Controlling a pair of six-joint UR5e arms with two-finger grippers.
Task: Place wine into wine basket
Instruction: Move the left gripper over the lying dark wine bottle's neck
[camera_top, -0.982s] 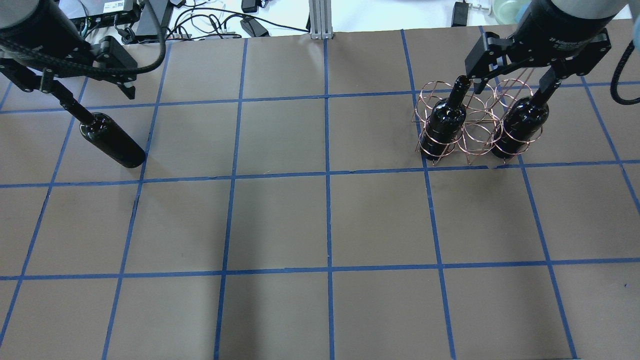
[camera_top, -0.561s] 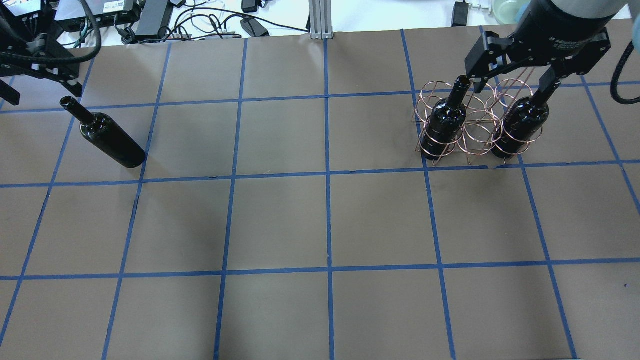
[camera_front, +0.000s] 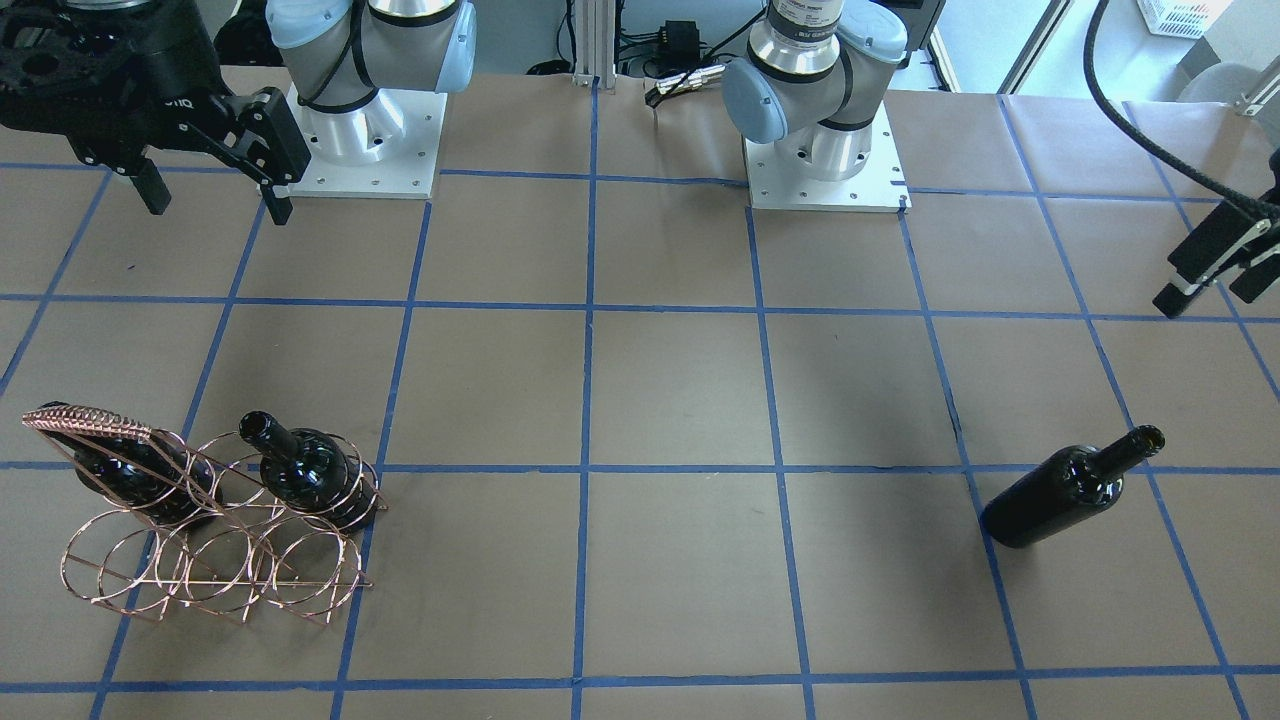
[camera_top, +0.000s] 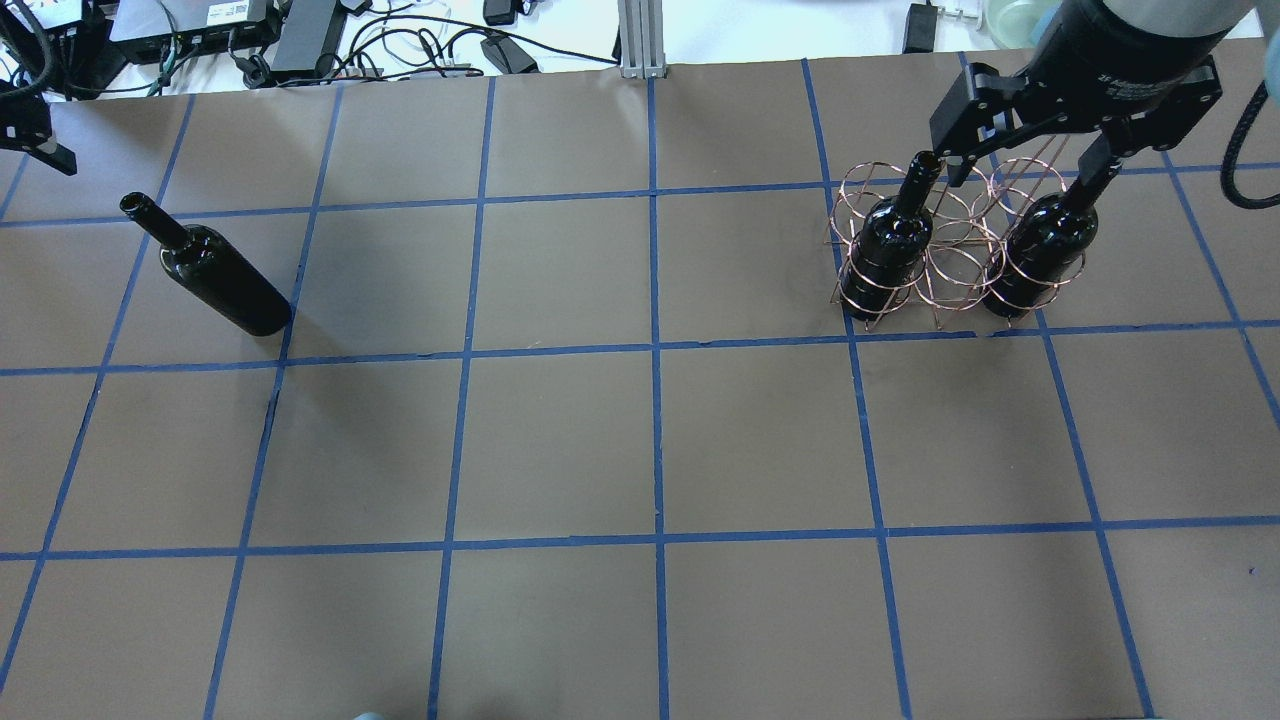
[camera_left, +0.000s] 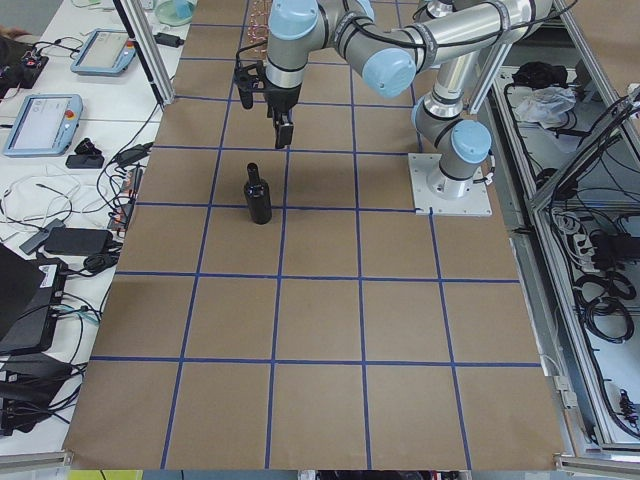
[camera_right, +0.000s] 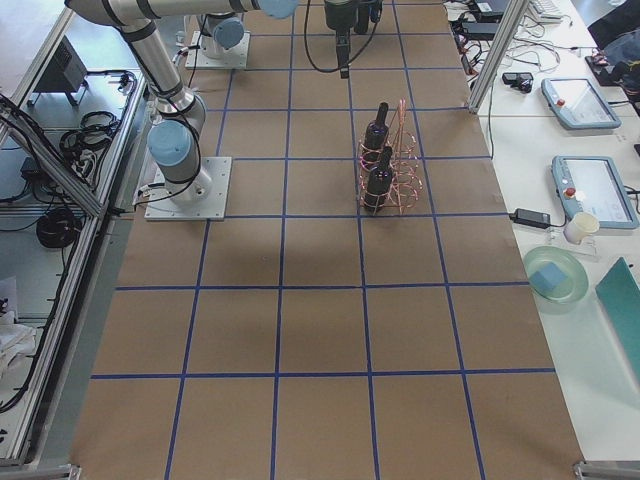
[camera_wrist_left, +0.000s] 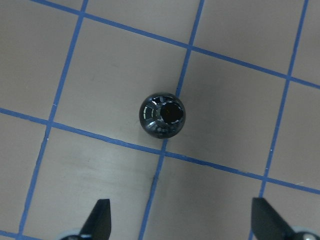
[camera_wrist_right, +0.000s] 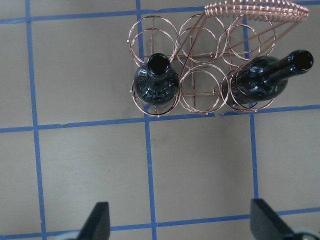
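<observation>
One near-black wine bottle (camera_top: 215, 270) stands upright and alone on the robot's left side of the table; it also shows in the front view (camera_front: 1065, 490) and, from straight above, in the left wrist view (camera_wrist_left: 164, 115). My left gripper (camera_wrist_left: 182, 225) is open and empty high above it, at the front view's right edge (camera_front: 1215, 285). The copper wire wine basket (camera_top: 950, 245) stands on the right side and holds two bottles (camera_top: 885, 250) (camera_top: 1040, 250) in its end rings; the middle rings are empty. My right gripper (camera_top: 1030, 165) hangs open above the basket (camera_wrist_right: 205, 65).
The brown table carries a blue tape grid. Both arm bases (camera_front: 360, 130) (camera_front: 825, 150) are bolted at the robot's edge. Cables and power bricks (camera_top: 400, 40) and an aluminium post (camera_top: 640, 40) lie beyond the far edge. Tablets and a bowl sit on side benches.
My left gripper has drawn off to the left. The bottle stays standing. The right arm has not moved.
</observation>
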